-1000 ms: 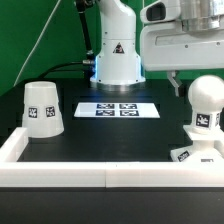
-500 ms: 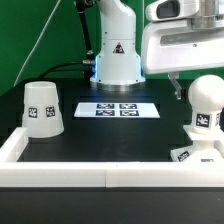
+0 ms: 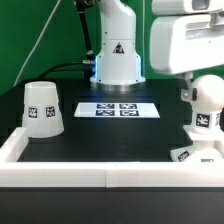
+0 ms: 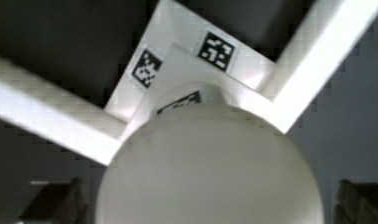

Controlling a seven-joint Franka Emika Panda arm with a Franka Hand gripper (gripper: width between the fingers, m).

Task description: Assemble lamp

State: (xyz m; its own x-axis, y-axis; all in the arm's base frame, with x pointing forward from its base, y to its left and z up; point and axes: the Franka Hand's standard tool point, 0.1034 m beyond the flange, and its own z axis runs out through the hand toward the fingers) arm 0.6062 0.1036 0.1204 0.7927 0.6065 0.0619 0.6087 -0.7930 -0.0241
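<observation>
The rounded white bulb (image 3: 207,105) stands upright on the square stepped base (image 3: 203,152) at the exterior view's right. My gripper (image 3: 198,90) hangs over the bulb's top, with one dark finger (image 3: 185,93) beside its left flank. In the wrist view the bulb (image 4: 204,160) fills the middle between the two spread fingers (image 4: 54,200), not touching either, and the tagged base (image 4: 177,75) shows beyond it. The gripper (image 4: 204,205) is open. The cone shade (image 3: 42,108) stands alone at the exterior view's left.
The marker board (image 3: 117,108) lies flat at the back centre before the white robot pedestal (image 3: 117,60). A raised white wall (image 3: 100,172) runs along the front and the left of the black table.
The gripper has moved toward the exterior view's right. The bulb, base and shade have not moved.
</observation>
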